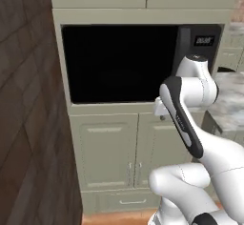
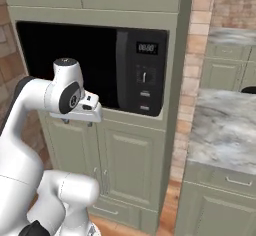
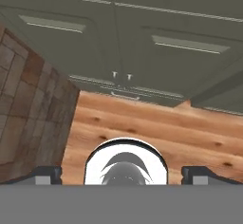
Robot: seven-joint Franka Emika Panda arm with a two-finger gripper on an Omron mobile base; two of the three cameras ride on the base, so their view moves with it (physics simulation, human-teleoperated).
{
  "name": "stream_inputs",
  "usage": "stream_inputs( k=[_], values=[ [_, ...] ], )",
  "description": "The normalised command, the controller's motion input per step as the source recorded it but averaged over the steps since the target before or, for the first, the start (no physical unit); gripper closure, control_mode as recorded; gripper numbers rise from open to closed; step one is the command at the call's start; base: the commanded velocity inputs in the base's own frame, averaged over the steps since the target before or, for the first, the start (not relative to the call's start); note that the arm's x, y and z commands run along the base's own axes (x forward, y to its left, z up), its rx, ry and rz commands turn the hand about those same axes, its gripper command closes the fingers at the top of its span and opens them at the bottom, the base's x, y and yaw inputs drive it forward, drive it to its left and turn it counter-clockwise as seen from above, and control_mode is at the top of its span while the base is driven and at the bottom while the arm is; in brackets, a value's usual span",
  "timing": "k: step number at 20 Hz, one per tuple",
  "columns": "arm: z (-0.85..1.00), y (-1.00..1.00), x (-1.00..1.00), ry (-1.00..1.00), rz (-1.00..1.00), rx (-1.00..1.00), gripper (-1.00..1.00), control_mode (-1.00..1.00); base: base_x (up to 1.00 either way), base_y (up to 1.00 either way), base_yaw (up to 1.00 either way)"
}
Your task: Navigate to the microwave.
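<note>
The microwave (image 1: 119, 63) is a wide black box with a large dark glass door, set in a sage-green cabinet frame straight ahead of the base. Its control strip with a small digital display (image 2: 147, 47) runs down its right side. My arm is folded in front of it, with the hand (image 2: 84, 106) held just below the microwave's lower edge and pointing down. In the hand view my gripper (image 3: 122, 174) is open over the wooden floor, its two dark fingertips (image 3: 47, 173) far apart with nothing between them.
Closed green cabinet doors (image 1: 126, 150) sit under the microwave and more above it. A dark brick-tiled wall (image 1: 28, 124) stands close on the left. A brick column (image 2: 192, 70) and a marble counter (image 2: 225, 130) lie to the right. A wooden floor (image 3: 142, 123) lies below.
</note>
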Motion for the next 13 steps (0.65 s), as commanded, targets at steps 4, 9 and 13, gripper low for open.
stream_inputs(
  k=[4, 9, 13],
  values=[
    [0.0, 0.0, 0.0, 0.0, 0.0, 0.0, -1.0, 1.0, 0.37, 0.41, -0.25],
    [0.0, 0.0, 0.0, 0.0, 0.0, 0.0, -1.0, 1.0, 0.48, 0.3, -0.21],
    [0.0, 0.0, 0.0, 0.0, 0.0, 0.0, -1.0, 1.0, 0.45, 0.3, -0.17]
  ],
)
